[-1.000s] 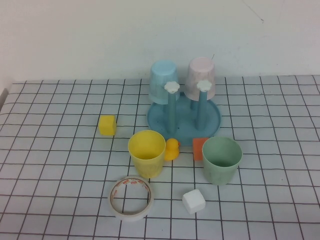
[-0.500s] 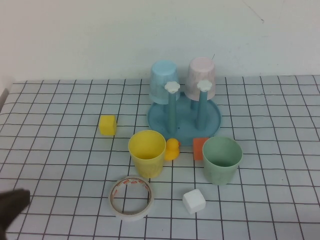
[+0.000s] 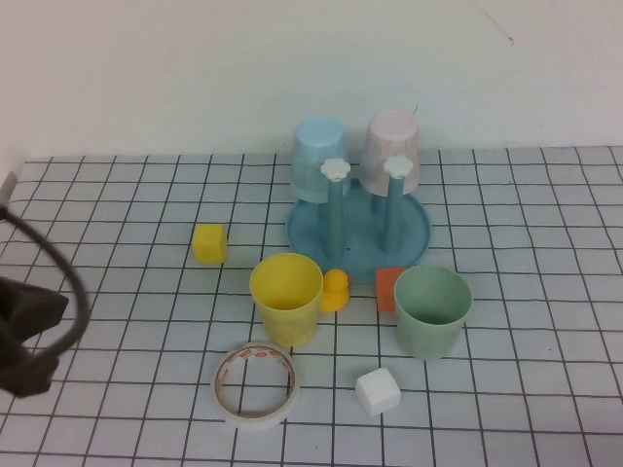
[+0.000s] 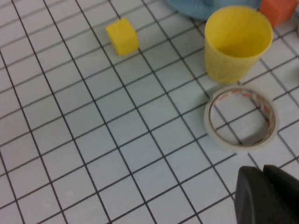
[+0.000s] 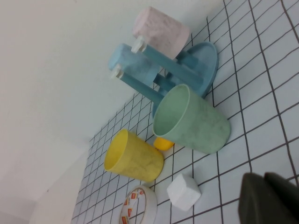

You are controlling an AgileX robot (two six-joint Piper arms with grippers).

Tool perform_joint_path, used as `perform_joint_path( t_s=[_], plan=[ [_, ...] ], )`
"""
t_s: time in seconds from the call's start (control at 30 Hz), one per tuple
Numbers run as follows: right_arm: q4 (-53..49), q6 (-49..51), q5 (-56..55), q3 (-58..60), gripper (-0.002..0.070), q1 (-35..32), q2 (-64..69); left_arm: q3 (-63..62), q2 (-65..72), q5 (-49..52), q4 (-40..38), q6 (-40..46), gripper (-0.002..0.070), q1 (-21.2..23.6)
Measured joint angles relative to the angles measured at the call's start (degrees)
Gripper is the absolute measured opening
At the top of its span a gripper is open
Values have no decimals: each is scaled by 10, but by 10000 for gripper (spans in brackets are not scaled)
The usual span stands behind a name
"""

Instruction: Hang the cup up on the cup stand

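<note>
Bench (image 3: 117, 292): white sheet ruled with a black square grid, backed by a plain off-white wall (image 3: 195, 68).

Cup (image 3: 286, 298): plain yellow plastic tumbler, tapered, no handle. It stands upright, mouth up, on the bench just in front of the cup stand (image 3: 358, 226), with nothing gripping it.

Cup stand: round blue tray base with upright blue posts carrying white flower-shaped caps. A light blue cup (image 3: 317, 159) and a pink cup (image 3: 393, 149) sit inverted at its rear.

Other items: pale green cup (image 3: 432, 311), upright, to the right of the yellow one. A yellow duck (image 3: 335, 289) and an orange block (image 3: 388, 288) lie between the two. Tape roll (image 3: 255, 383), white ring with red print, in front of the cup. White cube (image 3: 377, 391) and yellow cube (image 3: 209, 242), both with rounded corners.

Left gripper (image 4: 268, 196): dark, high over the bench at the far left, jaws clenched, nothing held.

Right gripper (image 5: 271, 198): dark, beyond the green cup's right side, jaws clenched, nothing held.
</note>
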Motion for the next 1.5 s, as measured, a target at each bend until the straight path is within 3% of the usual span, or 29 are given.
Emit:
perform_joint_path(
  t_s=[0.4,0.47,0.6,0.73,0.83,1.37,1.43,1.5],
  plan=[
    [0,-46,0,0,-1,0,0,-159,213,60,159,-97,-1,-144],
    [0,-50,0,0,-1,0,0,-219,285,98,187,-135,29,-163],
    [0,-51,1,0,-1,0,0,-305,380,136,176,-152,202,-166],
    [0,-51,11,0,-1,0,0,-378,462,158,150,-154,452,-166],
    [0,-51,14,0,-1,0,0,-420,514,160,140,-161,544,-166],
    [-2,-52,16,0,-1,0,0,-491,685,130,103,-196,521,-167],
    [-2,-52,16,0,-1,0,0,-491,696,127,99,-196,494,-167],
    [-2,-52,16,0,-1,0,0,-491,705,126,95,-196,407,-167]
  ],
)
